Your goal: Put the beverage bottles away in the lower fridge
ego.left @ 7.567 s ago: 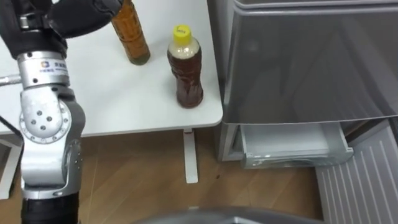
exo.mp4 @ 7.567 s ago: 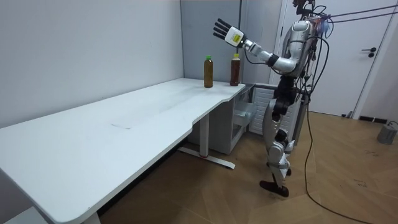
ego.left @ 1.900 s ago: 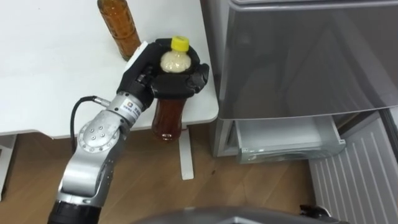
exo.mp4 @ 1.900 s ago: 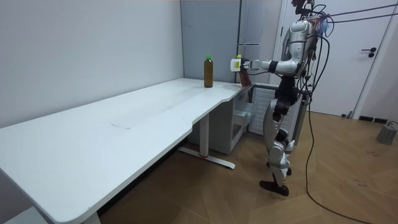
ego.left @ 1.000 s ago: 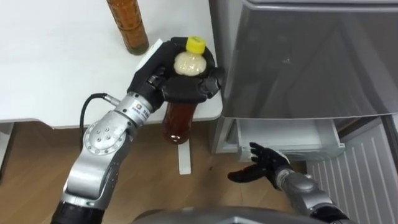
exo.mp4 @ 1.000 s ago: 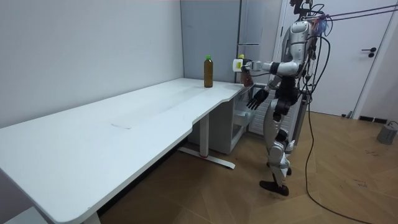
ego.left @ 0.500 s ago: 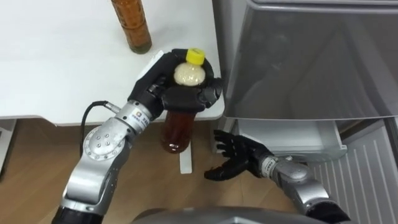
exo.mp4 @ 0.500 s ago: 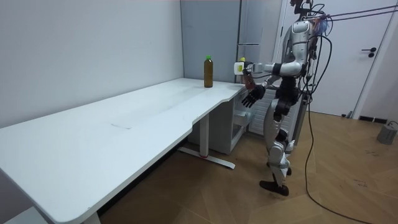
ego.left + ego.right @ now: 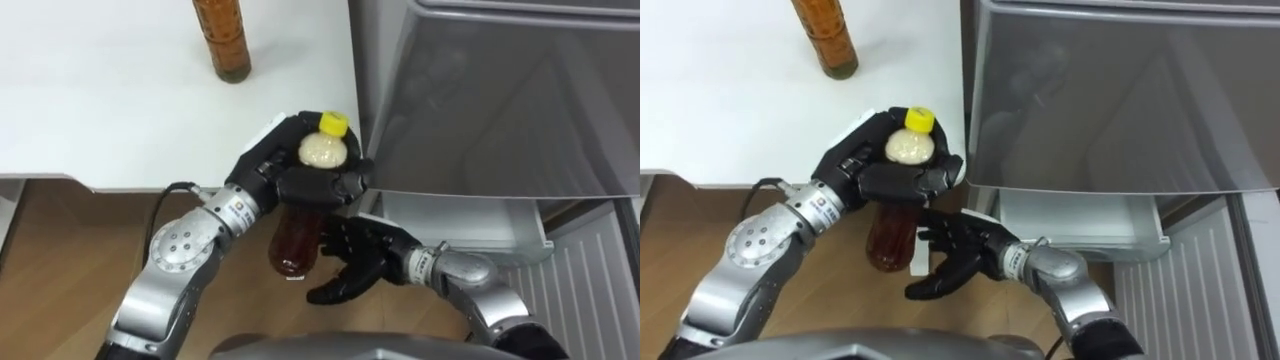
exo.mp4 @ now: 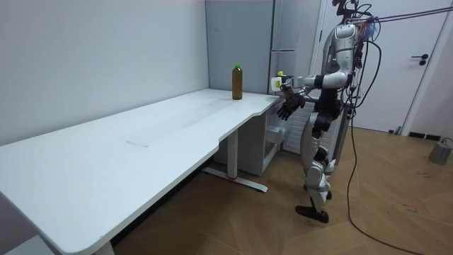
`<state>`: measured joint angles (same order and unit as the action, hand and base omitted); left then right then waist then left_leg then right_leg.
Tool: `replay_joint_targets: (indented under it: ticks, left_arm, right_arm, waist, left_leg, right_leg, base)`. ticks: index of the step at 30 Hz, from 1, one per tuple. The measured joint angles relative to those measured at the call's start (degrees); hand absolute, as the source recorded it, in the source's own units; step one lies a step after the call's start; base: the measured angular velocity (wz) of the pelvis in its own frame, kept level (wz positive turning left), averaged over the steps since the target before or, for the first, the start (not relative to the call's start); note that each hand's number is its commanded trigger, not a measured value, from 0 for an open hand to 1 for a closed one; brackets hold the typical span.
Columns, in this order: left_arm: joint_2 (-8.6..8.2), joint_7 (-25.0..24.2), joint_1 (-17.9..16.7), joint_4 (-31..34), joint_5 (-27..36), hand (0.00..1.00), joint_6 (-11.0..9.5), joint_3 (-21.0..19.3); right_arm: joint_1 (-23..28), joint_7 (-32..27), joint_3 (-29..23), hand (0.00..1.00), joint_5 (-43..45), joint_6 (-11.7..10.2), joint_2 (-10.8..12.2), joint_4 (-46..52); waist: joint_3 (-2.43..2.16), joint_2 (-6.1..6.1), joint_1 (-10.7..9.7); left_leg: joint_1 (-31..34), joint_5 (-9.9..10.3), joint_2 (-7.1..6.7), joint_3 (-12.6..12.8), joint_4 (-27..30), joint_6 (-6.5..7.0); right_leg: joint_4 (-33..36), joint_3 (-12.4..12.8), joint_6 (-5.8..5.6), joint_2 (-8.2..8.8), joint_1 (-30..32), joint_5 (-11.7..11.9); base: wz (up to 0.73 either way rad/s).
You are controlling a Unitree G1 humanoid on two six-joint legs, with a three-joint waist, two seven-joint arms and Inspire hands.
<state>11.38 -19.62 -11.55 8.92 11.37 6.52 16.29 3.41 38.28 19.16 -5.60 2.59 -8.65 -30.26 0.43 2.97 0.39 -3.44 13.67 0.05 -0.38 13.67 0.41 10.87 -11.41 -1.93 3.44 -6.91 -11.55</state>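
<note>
My left hand (image 9: 318, 186) is closed around the neck of the yellow-capped drink bottle (image 9: 296, 240), holding it in the air just off the table (image 9: 100, 120) corner, beside the fridge (image 9: 500, 100). My right hand (image 9: 368, 256) is spread open, fingers extended, close under the bottle's lower body; I cannot tell whether they touch. The lower fridge drawer (image 9: 460, 222) stands open. A second bottle (image 9: 222, 40) stands on the table.

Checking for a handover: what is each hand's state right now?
Left hand: shut on the bottle, around its neck.
Right hand: open, fingers spread, low beside the bottle, holding nothing.
</note>
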Motion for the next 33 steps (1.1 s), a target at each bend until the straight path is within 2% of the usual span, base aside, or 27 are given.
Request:
replay_joint_targets:
  ticks: [3, 6, 10, 13, 17, 19, 27, 33]
  left_arm:
    - [0.07, 0.34, 0.00, -1.70, 0.88, 1.00, 0.00, 0.49]
    - [0.04, 0.15, 0.00, -2.54, 1.59, 1.00, 0.00, 0.85]
    - [0.04, -0.19, 0.00, -2.65, 2.65, 1.00, 0.00, 0.87]
    - [0.03, -0.27, 0.01, -3.06, 5.71, 1.00, 0.00, 1.04]
    - [-0.08, -1.37, 0.06, -4.21, 6.07, 1.00, 0.00, 1.97]
    - [-0.38, -1.45, 0.06, -5.02, 6.07, 1.00, 0.00, 1.93]
    - [-0.64, -1.85, 0.10, -5.03, 6.04, 1.00, -0.01, 1.91]
    - [-0.67, -1.85, 0.13, -5.04, 6.05, 1.00, -0.02, 1.94]
  right_arm:
    - [0.00, 1.32, 1.58, 0.00, -3.22, 0.06, -0.18, 0.24]
    - [0.02, 3.50, 2.60, 0.00, -3.28, 1.23, 0.20, 1.51]
    - [0.01, 6.26, 3.34, 0.00, -3.40, 1.47, 0.20, 2.32]
    - [-0.01, 6.94, 3.84, 0.00, -5.88, 2.58, 0.06, 2.66]
    - [0.07, 8.32, 3.93, 0.00, -8.77, 3.31, 0.39, 2.72]
    - [0.08, 8.63, 3.85, 0.00, -9.82, 3.40, 0.91, 2.70]
    - [0.74, 8.48, 3.90, 0.00, -14.16, 4.95, 1.01, 2.70]
    - [1.53, 6.57, 4.73, 0.00, -19.57, 5.00, 0.95, 2.67]
  waist:
    - [-0.08, 0.24, 0.21]
    - [0.01, 0.13, 0.16]
    - [0.06, 0.09, 0.15]
    - [0.22, -0.20, 0.20]
    - [0.69, -0.86, -0.04]
    - [0.75, -0.96, -0.16]
    - [0.70, -1.04, 0.09]
    - [0.32, -1.81, 0.32]
  left_leg:
    - [0.05, 0.01, 0.03, -0.04, 0.03, -0.01]
    - [0.17, 0.01, 0.02, -0.10, 0.13, -0.02]
    - [0.49, 0.02, 0.03, -0.10, 0.21, -0.02]
    - [1.46, 0.06, 0.09, -0.08, 0.83, -0.02]
    - [1.79, 0.06, 0.13, 0.02, 0.99, -0.03]
    - [1.80, 0.05, 0.16, 0.01, 0.89, -0.03]
    - [1.74, 0.05, 0.15, 0.22, 0.70, -0.03]
    - [1.93, 0.05, 0.15, 0.28, 0.62, -0.03]
  right_leg:
    - [0.00, -0.27, 0.00, 0.01, 0.03, 0.00]
    - [-0.02, -0.30, 0.00, 0.02, 0.08, 0.00]
    - [0.00, -0.32, 0.00, 0.04, 0.40, 0.00]
    - [0.04, -0.44, 0.17, 0.04, 1.07, 0.13]
    - [0.04, -0.27, 0.18, 0.03, 1.31, 0.25]
    - [0.09, -0.23, 0.18, 0.02, 1.35, 0.25]
    - [0.13, 0.09, 0.18, 0.01, 1.47, 0.25]
    - [0.23, 0.18, 0.18, -0.01, 1.87, 0.25]
  base:
    - [0.00]
    - [0.00]
    - [0.00]
    - [0.00]
    - [0.00]
    - [0.00]
    - [0.00]
    - [0.00]
